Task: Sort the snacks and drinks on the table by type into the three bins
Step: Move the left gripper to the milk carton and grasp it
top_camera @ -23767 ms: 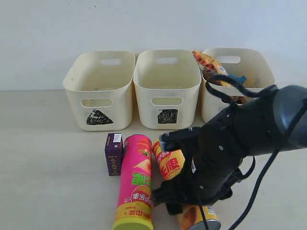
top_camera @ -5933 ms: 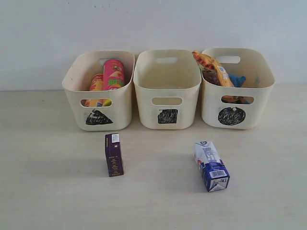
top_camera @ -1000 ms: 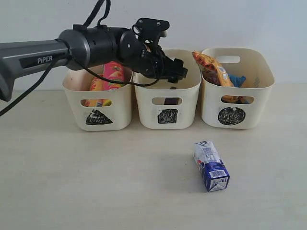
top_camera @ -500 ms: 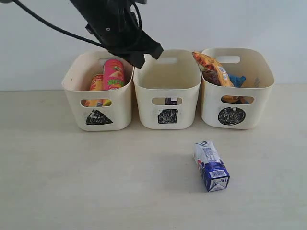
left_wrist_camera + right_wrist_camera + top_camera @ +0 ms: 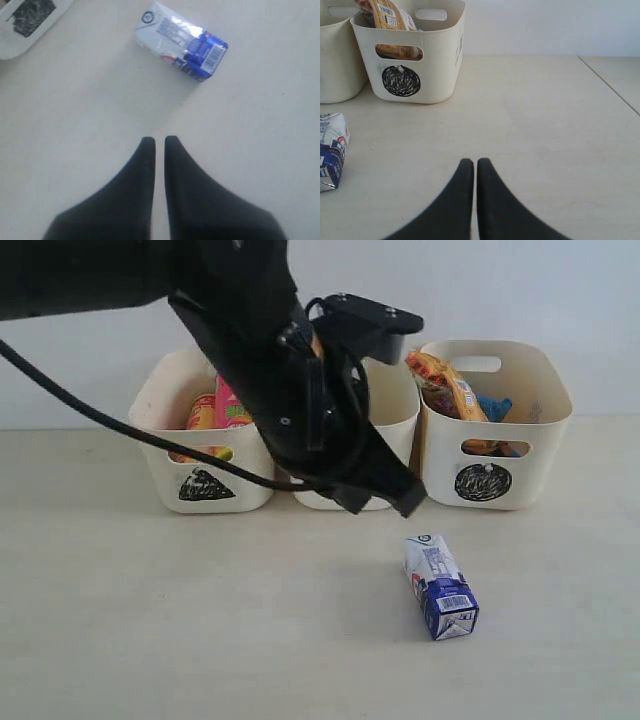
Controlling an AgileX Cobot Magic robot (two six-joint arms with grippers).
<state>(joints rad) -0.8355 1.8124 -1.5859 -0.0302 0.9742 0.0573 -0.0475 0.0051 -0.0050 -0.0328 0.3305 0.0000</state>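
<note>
Pale table (image 5: 100,640) at lower left no longer carries the purple carton; it went into the middle bin (image 5: 403,408), now half hidden by the left gripper (image 5: 159,142), pressed together and empty. Only the white carton (image 5: 440,586), lower right of centre, remains. Right gripper (image 5: 475,165) is closed too.

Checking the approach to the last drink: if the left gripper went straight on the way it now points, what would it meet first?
Probably the white and blue carton, lying on the table ahead of the left gripper; depth is unclear, so bare table could come first.
</note>
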